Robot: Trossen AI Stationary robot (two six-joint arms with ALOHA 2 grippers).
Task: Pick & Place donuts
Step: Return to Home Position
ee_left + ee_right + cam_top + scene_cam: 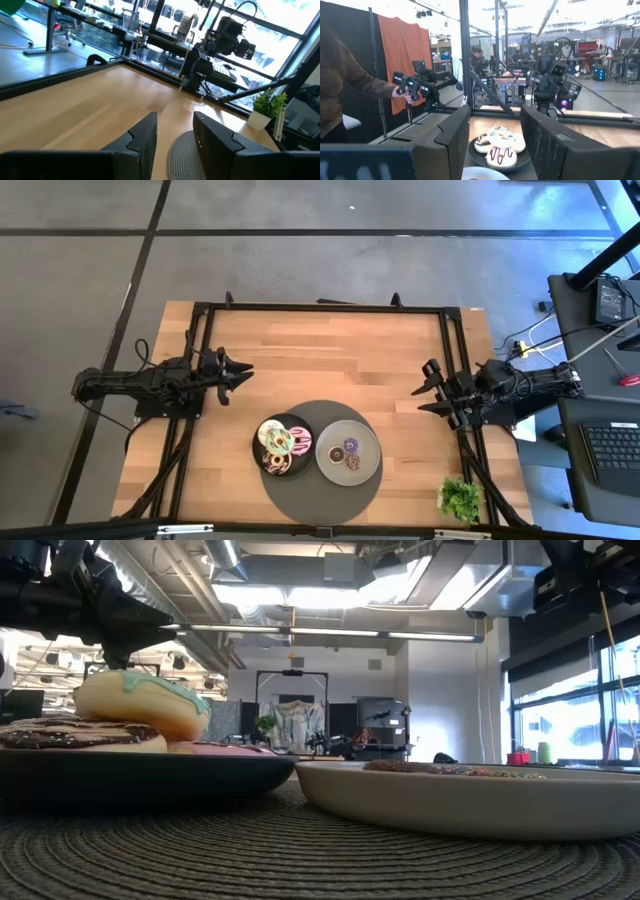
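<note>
The left arm point(150, 383) is held up along the left edge of the wooden surface point(330, 355), well apart from the plates. Its jaws stand apart with nothing between them; the left wrist view shows only bare wood and the edge of the mat through the gap. That reads as a parked pose, clear of the work area so nothing gets knocked.

Toward the middle front, a round woven placemat point(320, 502) carries both plates side by side. The black plate point(258, 444) on the left holds the larger donuts point(283, 446), packed tight: a pink-iced one, a chocolate one and pale ones. In the low view a light green donut point(140, 700) sits tilted on top of the chocolate donut point(70, 732), probably because the plate has no flat room left. Just to its right, the gray plate point(325, 455) holds the small ones, a purple donut point(351, 446) and two brown donuts point(352, 463), lying flat. No donut lies loose on the wood, so the sorting looks finished.

At the right edge the right arm point(520, 385) mirrors the left, its jaws apart and empty, pointed toward the plates from a distance. A small potted plant point(459, 498) stands at the front right corner.
</note>
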